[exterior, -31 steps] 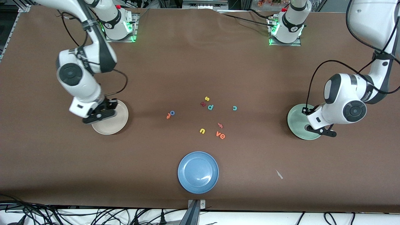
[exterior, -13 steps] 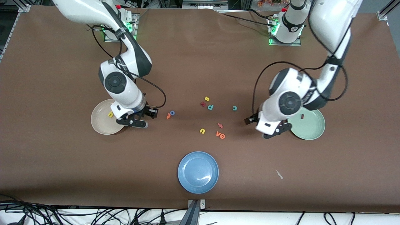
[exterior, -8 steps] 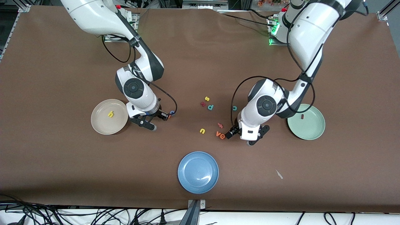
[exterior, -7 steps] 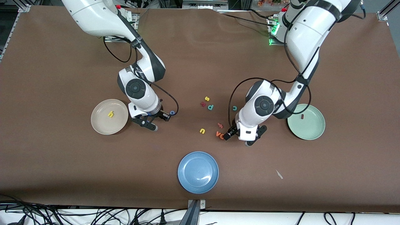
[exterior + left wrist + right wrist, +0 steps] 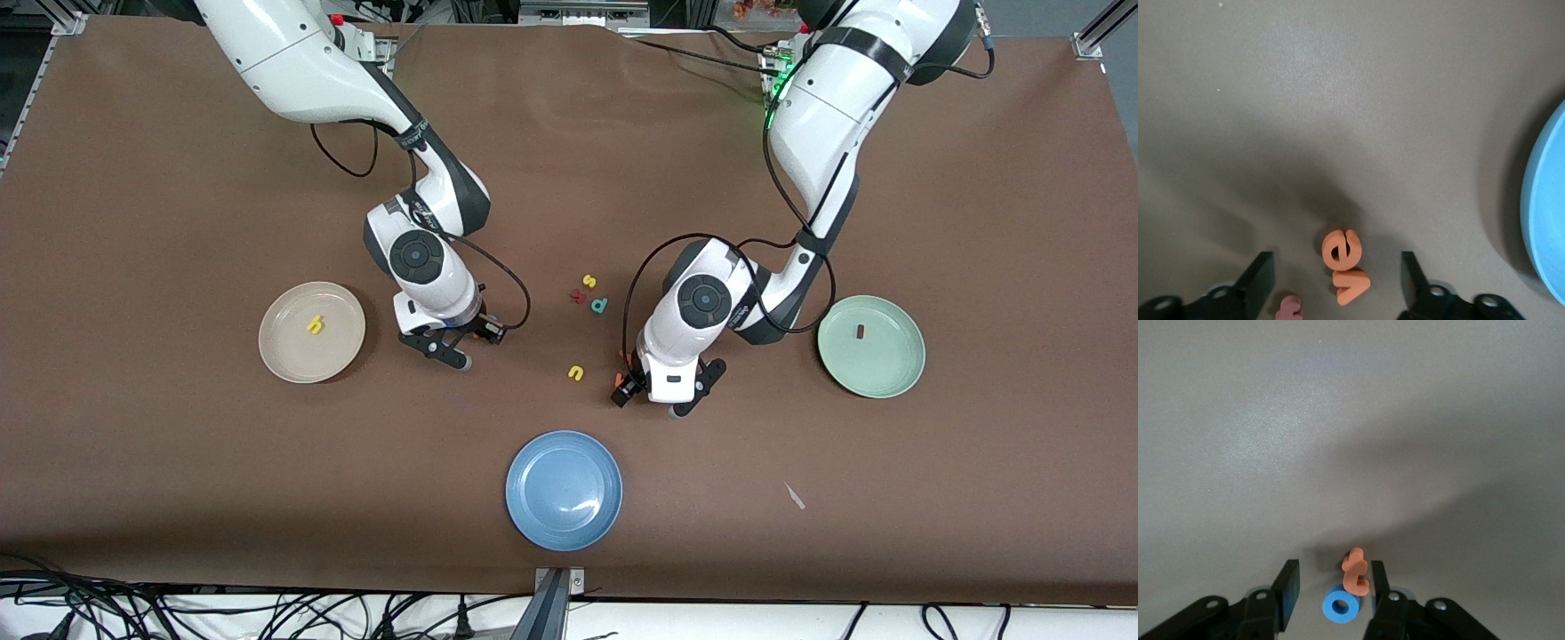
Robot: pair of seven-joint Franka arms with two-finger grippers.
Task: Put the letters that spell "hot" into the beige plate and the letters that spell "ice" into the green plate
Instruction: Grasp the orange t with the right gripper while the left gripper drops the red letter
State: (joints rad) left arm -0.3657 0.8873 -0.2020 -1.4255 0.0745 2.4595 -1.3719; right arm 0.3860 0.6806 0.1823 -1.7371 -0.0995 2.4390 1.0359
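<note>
Brown table mat (image 5: pixel 569 178): wide bare stretches toward both ends and along the edge nearest the front camera; loose letters bunched mid-table.

Beige plate (image 5: pixel 289 360): toward the right arm's end, holding yellow h (image 5: pixel 315 325).
Green plate (image 5: pixel 880 378): toward the left arm's end, holding dark red i (image 5: pixel 861 332).
Blue plate (image 5: pixel 533 516): nearest the front camera, mid-table; rim just beside the left gripper's working space in the left wrist view.

Right gripper (image 5: pixel 1333 585): low over the mat, between beige plate and letter cluster. Fingers parted narrowly, gripping nothing. Blue o (image 5: pixel 1341 608) lying between the fingers; orange t (image 5: pixel 1355 571) touching it, close against one finger.

Left gripper (image 5: pixel 1337 273): low over the mat, close to yellow u (image 5: pixel 576 372). Fingers spread wide, gripping nothing. Orange e (image 5: pixel 1340 249) centred in the gap, clear of both fingers; orange v (image 5: pixel 1352 287) touching the e; salmon-pink letter (image 5: pixel 1290 307) near one finger.

Teal p (image 5: pixel 600 306), yellow s (image 5: pixel 589 281): farther from the front camera, well apart from both sets of fingers.
</note>
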